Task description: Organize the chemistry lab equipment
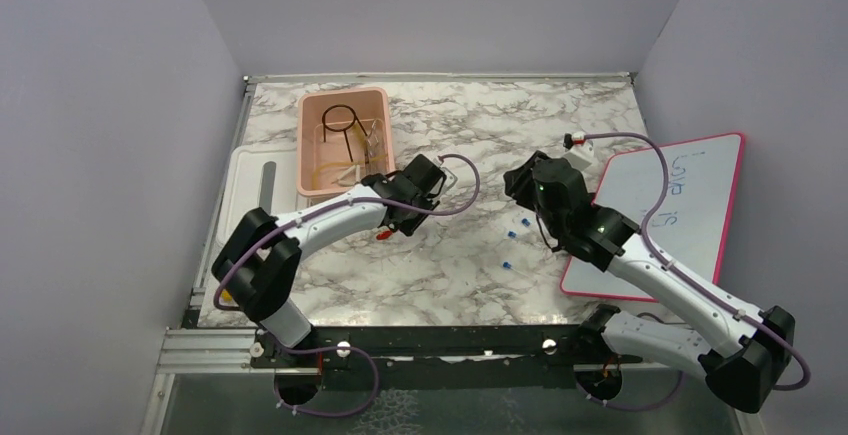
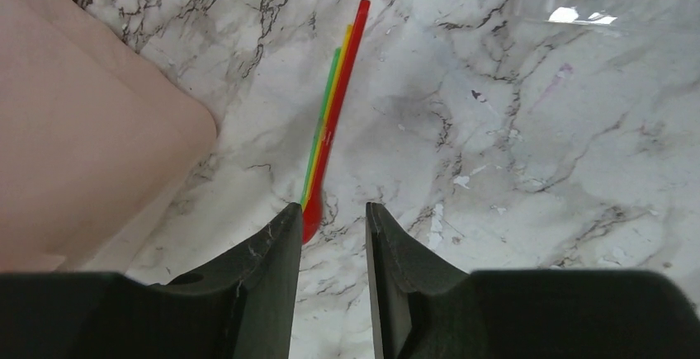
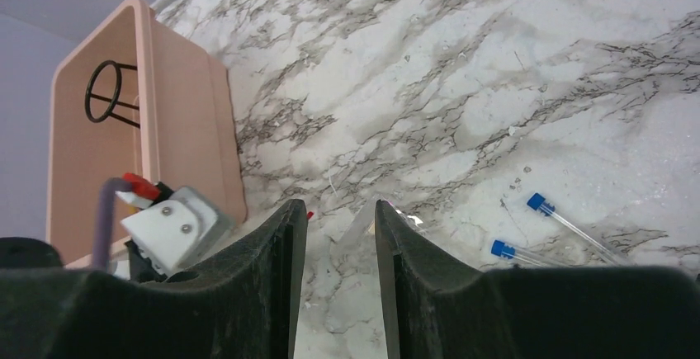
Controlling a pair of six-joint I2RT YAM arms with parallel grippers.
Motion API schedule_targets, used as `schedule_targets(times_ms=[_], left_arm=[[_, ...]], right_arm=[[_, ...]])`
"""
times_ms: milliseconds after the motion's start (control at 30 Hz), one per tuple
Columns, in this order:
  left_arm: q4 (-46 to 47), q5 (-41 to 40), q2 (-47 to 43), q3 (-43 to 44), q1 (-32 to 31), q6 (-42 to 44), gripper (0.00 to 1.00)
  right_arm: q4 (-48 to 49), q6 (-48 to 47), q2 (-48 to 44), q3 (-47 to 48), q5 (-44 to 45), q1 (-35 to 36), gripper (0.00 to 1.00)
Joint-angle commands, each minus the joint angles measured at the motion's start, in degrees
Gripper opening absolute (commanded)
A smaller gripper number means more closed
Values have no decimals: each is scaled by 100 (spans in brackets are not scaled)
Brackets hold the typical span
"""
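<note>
step: pick up red-tipped stick [image 2: 334,120], centre frame | left gripper [image 2: 333,213]: jaws parted at its near end, not pinching | right gripper [image 3: 340,210]: jaws spread, empty | next: probably centre, pinch, lift

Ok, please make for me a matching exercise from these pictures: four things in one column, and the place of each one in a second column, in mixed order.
Things:
1. black wire ring
2. red, yellow and green sticks
3. blue-capped tubes
4. pink-framed whiteboard

Places:
A. on bare marble near the middle of the marble table
B. inside the pink tub
C. at the table's right side
D. on the marble, the red end at the fingertips of the left gripper

Pairs: 1-B, 2-D, 3-A, 4-C
</note>
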Motion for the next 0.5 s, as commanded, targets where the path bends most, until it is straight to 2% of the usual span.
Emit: schedule_targets(times_ms=[0,200,467], left_arm=[[-331,-567,476,301,-51,-128,38],[-391,-727,876,387,-51,-224,41],[-613,-827,1369,613,-49,-575,39]], right_arm=[[-107,106,-163,-70,312,-25,41],[-126,91,-253,-69,351,-26,41],[-46,22,-55,13,84,-28,41]])
